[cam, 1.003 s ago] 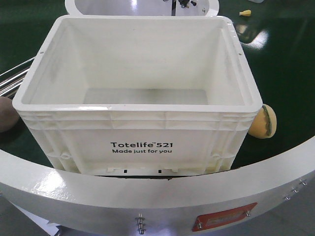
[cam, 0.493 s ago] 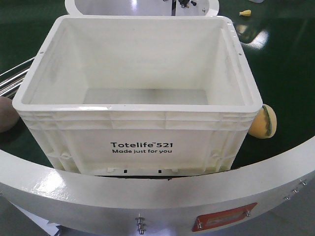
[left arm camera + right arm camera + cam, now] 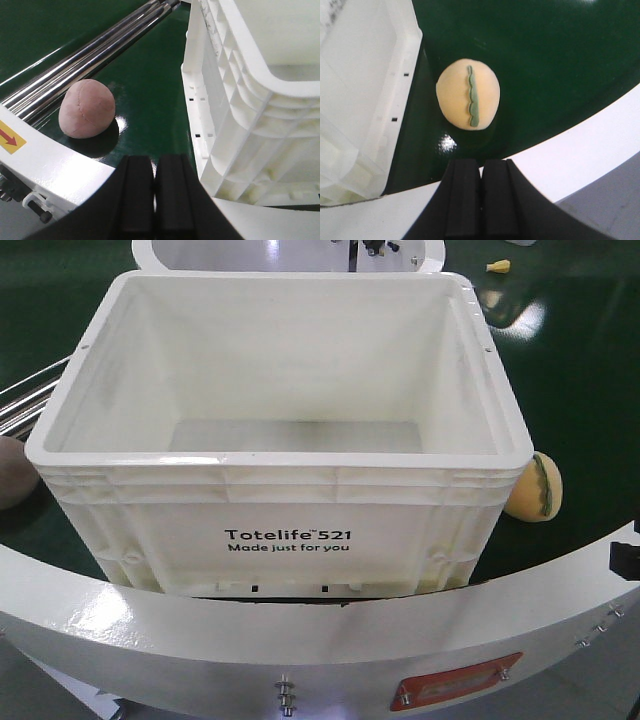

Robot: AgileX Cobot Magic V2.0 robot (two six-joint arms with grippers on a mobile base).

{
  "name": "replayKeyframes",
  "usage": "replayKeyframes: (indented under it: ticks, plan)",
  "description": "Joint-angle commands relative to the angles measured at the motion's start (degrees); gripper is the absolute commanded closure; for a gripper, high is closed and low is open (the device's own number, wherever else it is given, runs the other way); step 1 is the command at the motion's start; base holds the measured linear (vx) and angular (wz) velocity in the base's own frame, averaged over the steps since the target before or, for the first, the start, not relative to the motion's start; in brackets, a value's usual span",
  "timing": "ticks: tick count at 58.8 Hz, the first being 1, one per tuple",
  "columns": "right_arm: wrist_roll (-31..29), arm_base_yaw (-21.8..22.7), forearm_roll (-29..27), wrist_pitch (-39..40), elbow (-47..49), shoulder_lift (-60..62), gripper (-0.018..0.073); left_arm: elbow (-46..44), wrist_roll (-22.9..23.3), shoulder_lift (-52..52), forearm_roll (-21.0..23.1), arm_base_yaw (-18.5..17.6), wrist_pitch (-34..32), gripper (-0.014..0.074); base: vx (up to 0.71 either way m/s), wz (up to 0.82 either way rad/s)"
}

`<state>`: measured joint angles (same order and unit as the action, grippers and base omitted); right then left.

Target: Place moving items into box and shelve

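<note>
Nearest me, my left gripper (image 3: 152,200) and right gripper (image 3: 481,200) both sit pinched closed and empty above the white rim (image 3: 300,625) at the near edge of the green belt (image 3: 590,390). Just past it the box (image 3: 280,462) shows nothing inside, with a yellow-orange ball (image 3: 468,94) beside its right near corner and a pink ball (image 3: 87,108) off its left side by the steel rails (image 3: 100,45). I judge picking has not begun: the right jaws must spread and drop over the yellow-orange ball, which has open belt beyond it and the box wall close.

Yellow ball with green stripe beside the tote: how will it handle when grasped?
Rounded, egg-like ball probably rolls if nudged on the glossy green surface. Matte skin suggests decent grip. Looks light and soft, unconfirmed.
</note>
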<state>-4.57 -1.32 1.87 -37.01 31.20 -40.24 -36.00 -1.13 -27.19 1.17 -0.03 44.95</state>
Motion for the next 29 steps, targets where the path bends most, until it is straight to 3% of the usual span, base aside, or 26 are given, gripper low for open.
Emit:
replayKeyframes:
  ticks: [1,9,15,21,29]
  plan:
    - [-0.02,-0.01,0.40,3.25,1.90,-1.50,0.0330,-1.74,0.26,-0.52,0.12,-0.25,-3.49,0.0280,0.00,0.00]
    - [0.29,-0.01,0.28,4.14,1.90,-3.68,0.0113,-1.74,0.26,-0.52,0.31,-0.25,-3.45,0.0118,0.00,0.00]
    - [0.37,-0.01,0.28,5.74,1.90,-5.74,-0.0017,-1.74,0.26,-0.52,0.59,-0.25,-3.45,0.0066,0.00,0.00]
    - [0.95,-0.01,0.28,7.44,1.90,-8.41,-0.0092,-1.74,0.26,-0.52,0.59,-0.25,-3.45,0.0064,0.00,0.00]
    - [5.12,0.18,1.35,9.13,3.10,-14.04,-0.0113,-1.74,0.26,-0.52,0.59,-0.25,-3.32,0.0076,0.00,0.00]
